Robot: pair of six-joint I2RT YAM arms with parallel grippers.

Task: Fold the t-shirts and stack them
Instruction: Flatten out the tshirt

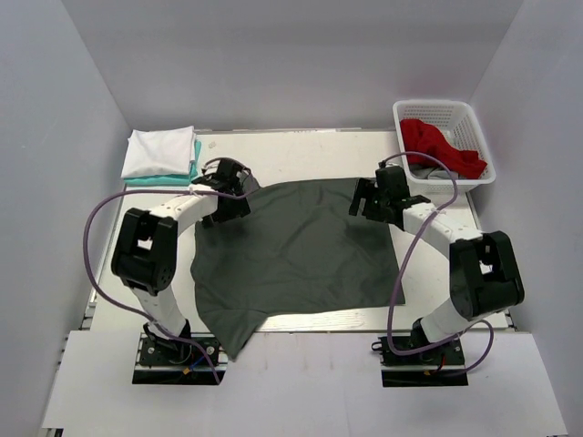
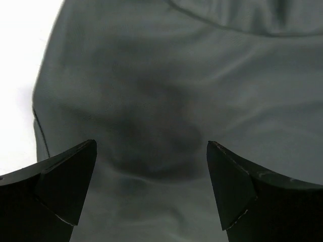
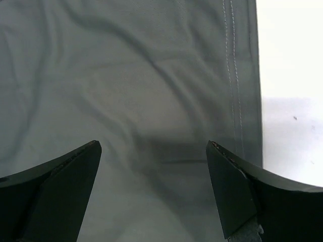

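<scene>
Spread across the middle of the tabletop [image 1: 310, 150], the dark grey t-shirt [image 1: 296, 250] is flanked at its far edge by the left pincer [image 2: 151, 148] and the right pincer [image 3: 154, 148], both held wide apart and empty just over the cloth. The fold is judged barely begun, with a white t-shirt [image 1: 159, 150] stacked on a teal t-shirt [image 1: 173, 180] at far left and a red t-shirt [image 1: 437, 146] left in the basket [image 1: 481, 137]. Next, both far corners would need to be pinched and drawn toward the near edge.

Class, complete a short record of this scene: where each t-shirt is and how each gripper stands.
Spread on table: dark grey t-shirt, unfolded
Stacked far left: white t-shirt folded on teal t-shirt
In basket: red t-shirt, crumpled
Left gripper: open, over dark grey t-shirt, empty
Right gripper: open, over its hemmed edge, empty
</scene>
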